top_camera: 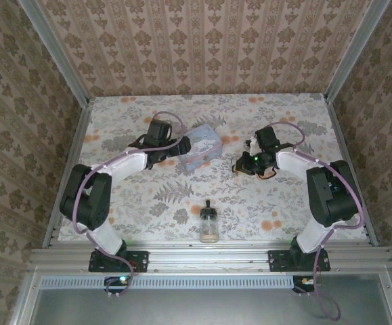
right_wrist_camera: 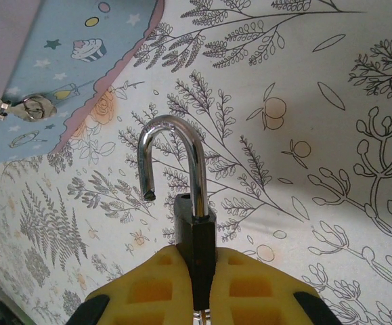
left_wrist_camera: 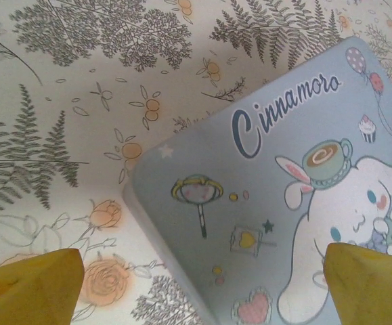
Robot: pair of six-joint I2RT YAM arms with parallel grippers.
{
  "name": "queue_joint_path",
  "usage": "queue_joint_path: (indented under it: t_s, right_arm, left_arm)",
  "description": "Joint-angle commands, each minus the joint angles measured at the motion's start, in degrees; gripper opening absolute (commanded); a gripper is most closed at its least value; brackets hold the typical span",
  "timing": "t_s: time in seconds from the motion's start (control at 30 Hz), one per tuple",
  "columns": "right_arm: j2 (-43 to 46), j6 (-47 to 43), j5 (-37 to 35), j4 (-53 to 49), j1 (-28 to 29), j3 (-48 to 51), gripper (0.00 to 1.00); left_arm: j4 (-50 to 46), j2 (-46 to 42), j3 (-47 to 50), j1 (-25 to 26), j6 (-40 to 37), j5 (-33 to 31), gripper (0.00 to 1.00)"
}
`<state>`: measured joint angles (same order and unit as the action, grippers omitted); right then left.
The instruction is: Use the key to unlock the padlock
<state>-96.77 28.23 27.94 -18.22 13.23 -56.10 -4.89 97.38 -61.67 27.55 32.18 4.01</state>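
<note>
Gripped the padlock (right_wrist_camera: 196, 237) by its dark body in the right gripper (right_wrist_camera: 199, 271), yellow pads (right_wrist_camera: 148, 284) pressed tight to both sides. With shackle (right_wrist_camera: 172, 156) upright and open, one leg free of the body. Held right of centre over the floral table (right_wrist_camera: 331, 135), near the pale blue tin (top_camera: 202, 145). Saw the silvery clasp on the tin's side wall, left of the padlock. Hung the left gripper (left_wrist_camera: 196, 284) over the tin's left corner, fingertips (left_wrist_camera: 30, 284) spread wide, nothing between. Found a capped glass bottle (top_camera: 209, 223) standing well apart at the near edge.
</note>
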Motion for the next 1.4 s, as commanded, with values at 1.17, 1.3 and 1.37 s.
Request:
queue_joint_path:
  t_s: [1.17, 1.3, 1.37]
  right_arm:
    - [-1.96, 4.82, 1.88, 8.50, -0.13, 5.08, 0.00]
    - [-3.13, 4.65, 1.50, 8.13, -0.11, 4.61, 0.00]
    - [-3.62, 4.25, 0.11, 6.75, -0.17, 4.25, 0.03]
  left_arm:
    - [16.41, 32.31, -30.49, -4.05, 14.69, 24.66, 0.77]
    - [16.46, 33.73, -33.32, -3.35, 16.17, 23.60, 0.78]
    - [16.36, 34.10, -34.53, -3.29, 16.58, 23.50, 0.79]
